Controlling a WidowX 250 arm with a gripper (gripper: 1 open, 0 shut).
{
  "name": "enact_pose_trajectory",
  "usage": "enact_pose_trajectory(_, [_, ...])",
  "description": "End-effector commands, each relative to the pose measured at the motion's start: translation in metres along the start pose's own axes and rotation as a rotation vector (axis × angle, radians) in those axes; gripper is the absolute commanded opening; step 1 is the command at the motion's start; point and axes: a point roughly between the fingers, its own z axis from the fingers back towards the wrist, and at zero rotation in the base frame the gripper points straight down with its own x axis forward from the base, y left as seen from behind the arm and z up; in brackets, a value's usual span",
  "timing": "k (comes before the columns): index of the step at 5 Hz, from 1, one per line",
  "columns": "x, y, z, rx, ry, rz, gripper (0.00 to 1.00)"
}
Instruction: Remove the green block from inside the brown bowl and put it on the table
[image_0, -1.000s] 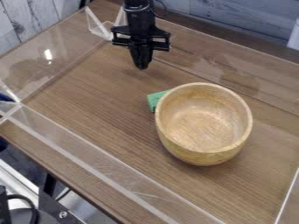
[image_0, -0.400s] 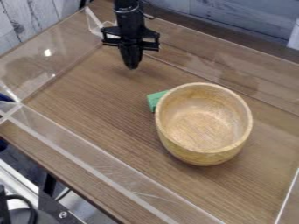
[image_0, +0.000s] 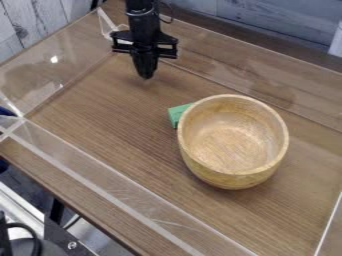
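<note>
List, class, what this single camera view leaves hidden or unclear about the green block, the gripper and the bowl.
- Green block: only a corner shows; the brown bowl hides the rest.
- Gripper: fingertips too small and dark to see a gap.
- Arm above the gripper: cut off by the top edge.
- Bowl's far outer wall: hidden by its own rim.

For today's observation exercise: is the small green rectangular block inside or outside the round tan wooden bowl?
Outside. The green block lies on the wood-grain table, partly hidden behind the bowl's far-left rim; the bowl's interior is empty.
</note>
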Motion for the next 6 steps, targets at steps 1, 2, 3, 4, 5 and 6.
enact_pose_trajectory(1, [0.009, 0.007, 0.015, 0.019, -0.056, 0.009, 0.00])
enact_pose_trajectory(2, [0.008, 0.011, 0.011, 0.027, -0.051, 0.017, 0.00])
enact_pose_trajectory(3, [0.007, 0.016, 0.006, 0.036, -0.045, 0.027, 0.00])
enact_pose_trajectory(4, [0.006, 0.019, 0.004, 0.040, -0.040, 0.035, 0.00])
enact_pose_trajectory(5, [0.005, 0.021, 0.003, 0.043, -0.036, 0.040, 0.00])
enact_pose_trajectory(6, [0.002, 0.022, 0.003, 0.042, -0.033, 0.042, 0.00])
